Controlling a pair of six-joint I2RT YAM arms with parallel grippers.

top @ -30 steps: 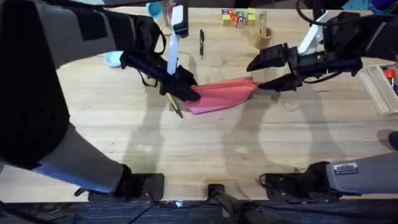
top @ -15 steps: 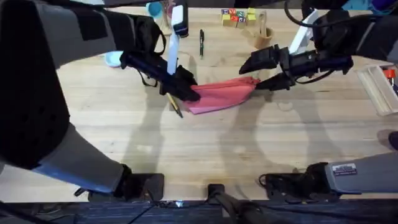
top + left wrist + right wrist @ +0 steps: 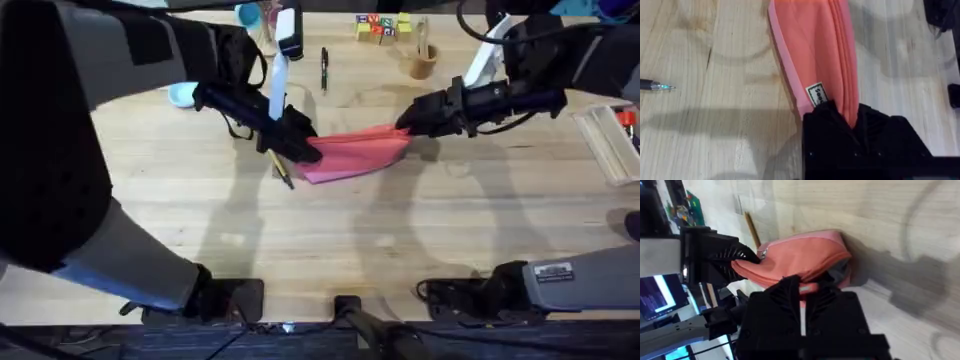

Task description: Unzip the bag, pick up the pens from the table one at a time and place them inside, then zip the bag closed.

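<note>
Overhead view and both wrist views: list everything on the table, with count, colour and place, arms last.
bag: one, coral pink, mid-table, lying between the two grippers.
black pen: one, black, far side of the table, apart from the bag.
yellow pen: one, yellow with a dark tip, beside the bag's left end, under the left gripper.
blocks: small cluster, mixed colours, far edge.
cup: one, tan, near the blocks.
clear box: one, transparent, right edge.
table: one, light wood planks.
left gripper: black, shut on the bag's left end.
right gripper: black, shut on the bag's right end.
</note>
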